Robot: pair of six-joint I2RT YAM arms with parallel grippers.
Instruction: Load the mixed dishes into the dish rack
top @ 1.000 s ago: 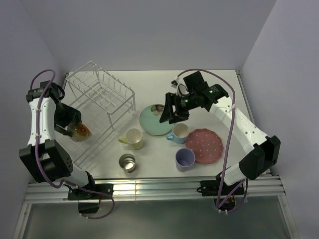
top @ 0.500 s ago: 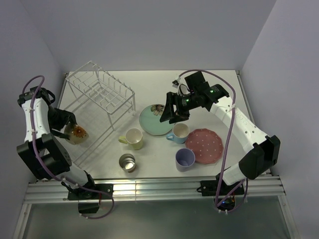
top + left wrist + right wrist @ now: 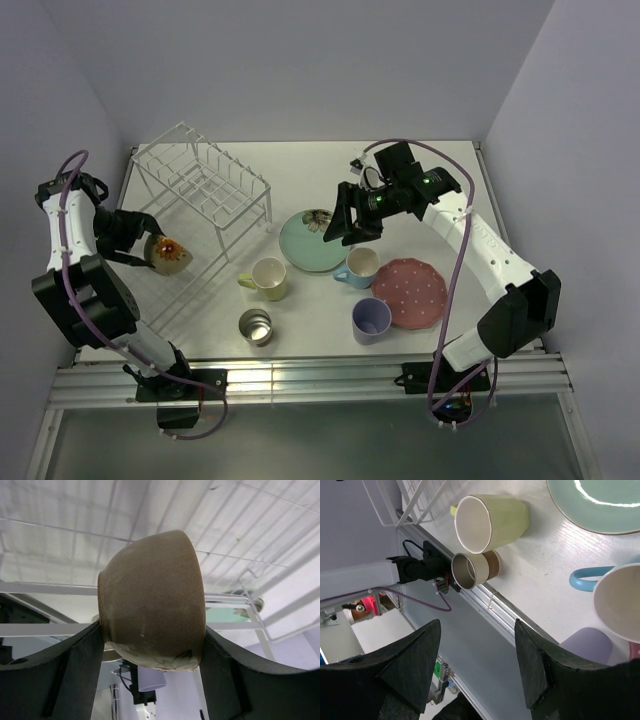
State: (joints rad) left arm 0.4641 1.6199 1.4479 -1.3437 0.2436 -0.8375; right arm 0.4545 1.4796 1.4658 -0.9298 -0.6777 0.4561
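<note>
by the dish rack (image 3: pixel 205 185), left tool (image 3: pixel 152 250) clamps the cream bowl (image 3: pixel 150 600); right tool (image 3: pixel 348 228) hangs wide.

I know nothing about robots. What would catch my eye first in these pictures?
At the far left, the left claw grips a cream bowl tipped on its side, close by the white wire dish rack. Toward the middle, the right claw hangs open above a mint-green flower plate and a light blue mug.
</note>
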